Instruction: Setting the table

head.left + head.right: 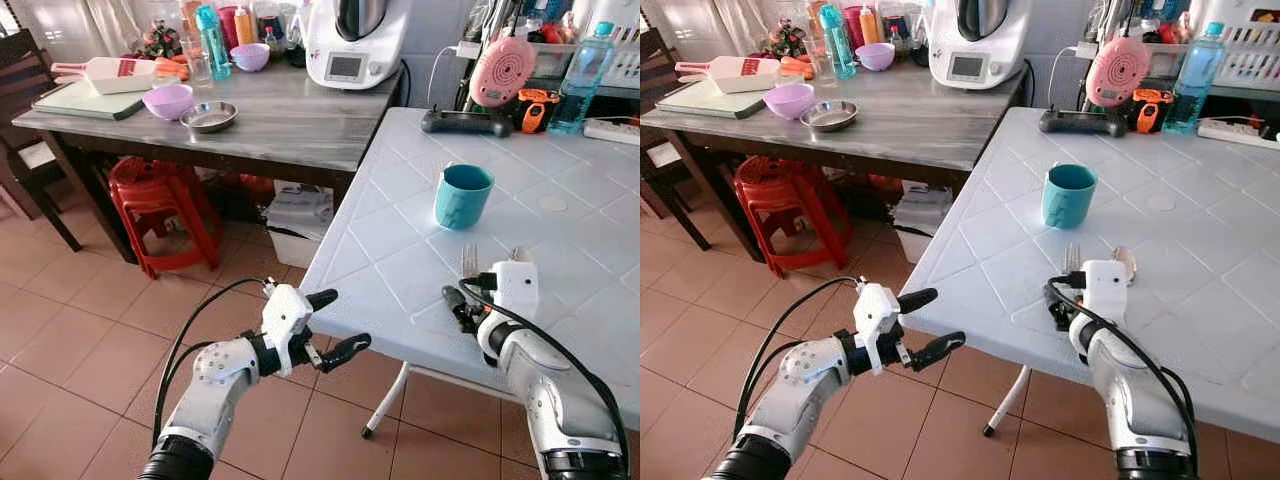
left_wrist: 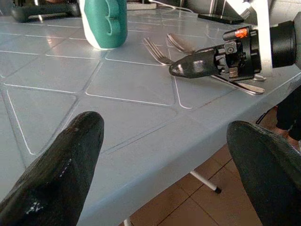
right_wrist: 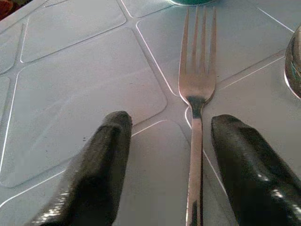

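Both arms frame my view over a white table (image 1: 400, 250): my right gripper (image 3: 164, 155) rests low on the tabletop near its front edge, fingers spread wide with a fork (image 3: 196, 80) lying flat between them, apart from both pads. Tines point away from me toward a teal cup (image 1: 463, 195), which stands upright a little farther in. Just beside the fork, on its right, lies a spoon (image 3: 294, 61), its bowl at the edge of the wrist view. My left gripper (image 1: 333, 325) hovers off the table's front-left corner, above the tiled floor (image 1: 80, 320), its fingers also wide and holding nothing. Farther back on the white table I can see a black controller (image 1: 466, 122), a pink round gadget (image 1: 503, 70) and a blue bottle (image 1: 582, 78). To the left stands a grey table (image 1: 290, 120) bearing a steel bowl (image 1: 209, 116), a purple bowl (image 1: 168, 101), a cutting board (image 1: 85, 100) and a white kitchen machine (image 1: 350, 40), with red stools (image 1: 160, 205) stacked beneath it.
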